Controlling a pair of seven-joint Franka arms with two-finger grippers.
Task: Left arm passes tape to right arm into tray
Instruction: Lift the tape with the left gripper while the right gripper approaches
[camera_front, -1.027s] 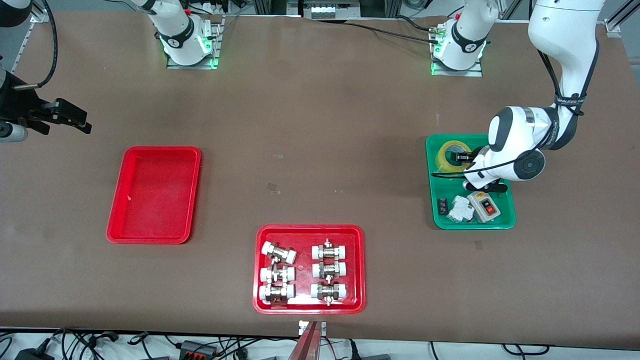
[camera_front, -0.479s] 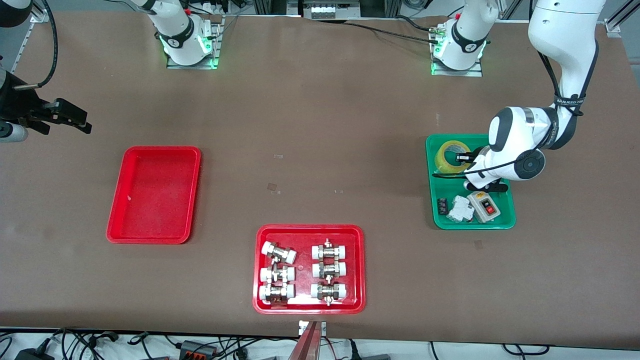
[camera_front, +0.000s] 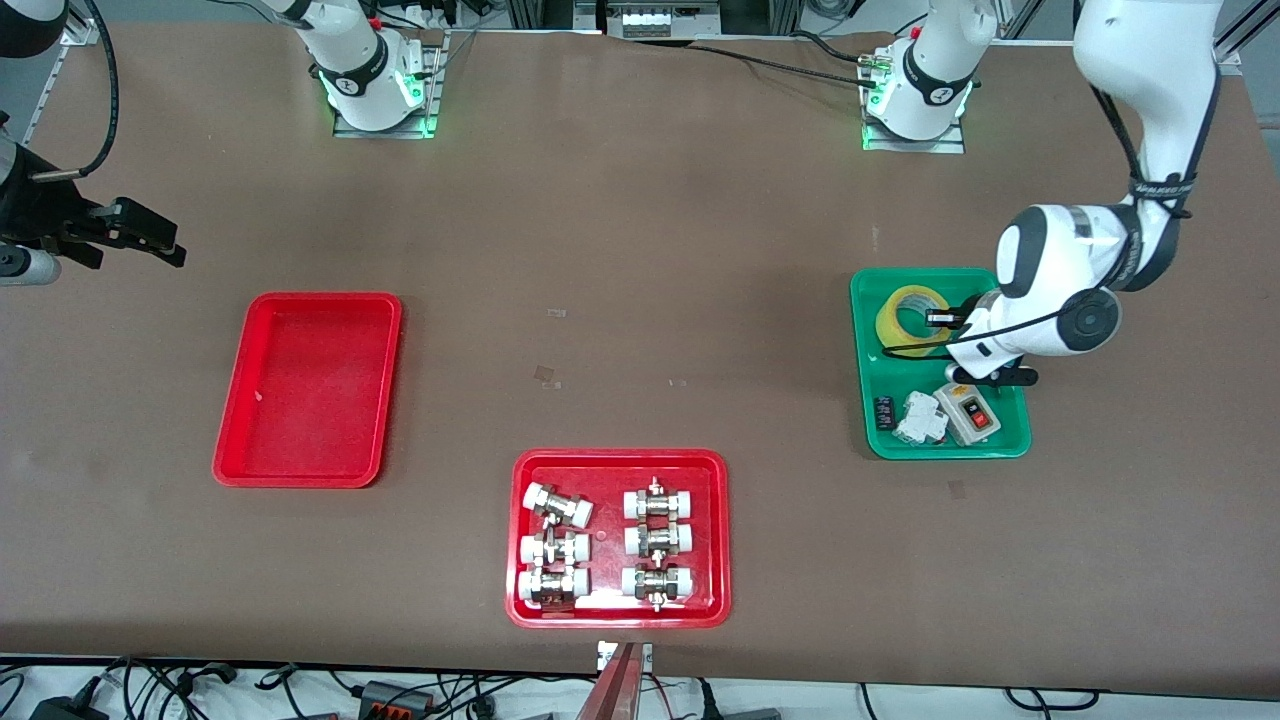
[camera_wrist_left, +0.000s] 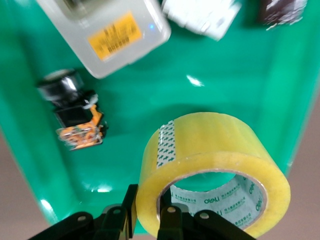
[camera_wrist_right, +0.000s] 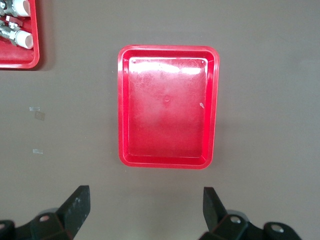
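Note:
The tape (camera_front: 908, 315), a yellow roll with a white core, is in the green tray (camera_front: 1012, 445) at the left arm's end of the table. My left gripper (camera_front: 940, 320) is shut on the roll's wall, one finger inside the core and one outside, as the left wrist view shows (camera_wrist_left: 150, 220); the tape (camera_wrist_left: 215, 160) is tilted there above the tray floor. The plain red tray (camera_front: 310, 388) lies empty toward the right arm's end and also shows in the right wrist view (camera_wrist_right: 168, 113). My right gripper (camera_front: 130, 235) waits open and empty over bare table beside it (camera_wrist_right: 146, 207).
The green tray also holds a grey switch box (camera_front: 968, 412), white parts (camera_front: 920, 418) and a small black and orange part (camera_wrist_left: 75, 120). A red tray (camera_front: 722, 540) with metal pipe fittings sits near the front camera's edge.
The left arm's wrist has shifted slightly toward the left arm's end of the table, and the tape has moved a little with it. The right arm has not moved.

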